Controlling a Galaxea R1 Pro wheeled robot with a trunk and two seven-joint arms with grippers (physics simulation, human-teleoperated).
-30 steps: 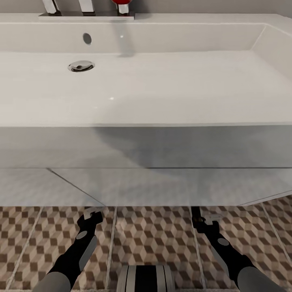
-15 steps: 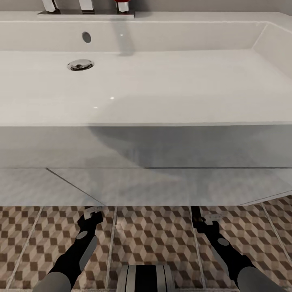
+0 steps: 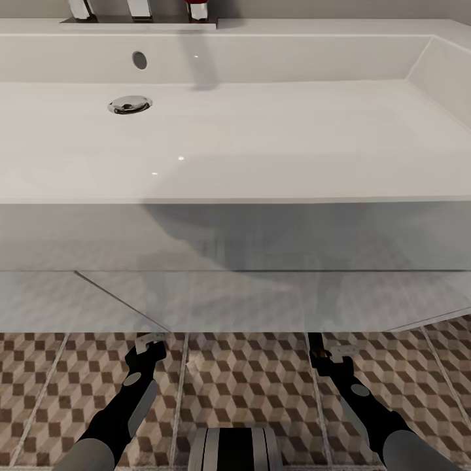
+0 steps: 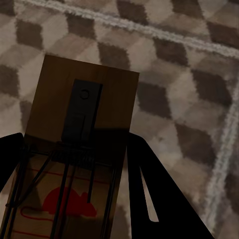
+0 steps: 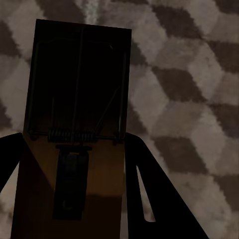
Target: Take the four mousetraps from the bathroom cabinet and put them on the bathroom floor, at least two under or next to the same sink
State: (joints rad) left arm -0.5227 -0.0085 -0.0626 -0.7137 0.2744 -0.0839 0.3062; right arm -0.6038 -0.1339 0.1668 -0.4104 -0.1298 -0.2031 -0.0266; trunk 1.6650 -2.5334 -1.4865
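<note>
My left gripper (image 3: 150,345) is shut on a mousetrap (image 4: 82,107), a tan-brown board with dark wire and a red mouse mark, held over the bathroom floor (image 4: 189,74). A second mousetrap (image 5: 79,64), dark in shadow, sits between the fingers of my right gripper (image 3: 331,354), which is shut on it, above the cube-patterned tiles (image 5: 189,99). In the head view both grippers hang low just in front of the white drawer unit (image 3: 235,297) under the sink (image 3: 261,137). Whether the traps touch the floor I cannot tell. The cabinet is in view.
The sink's chrome drain (image 3: 129,104) lies at the back left, with tap bases (image 3: 140,10) and a red object (image 3: 196,6) on the ledge behind. The drawer unit's front blocks the way ahead. Patterned floor (image 3: 248,379) stretches between my arms, above my base (image 3: 235,448).
The head view has shifted very slightly. Both grippers keep their places and their hold on the mousetraps.
</note>
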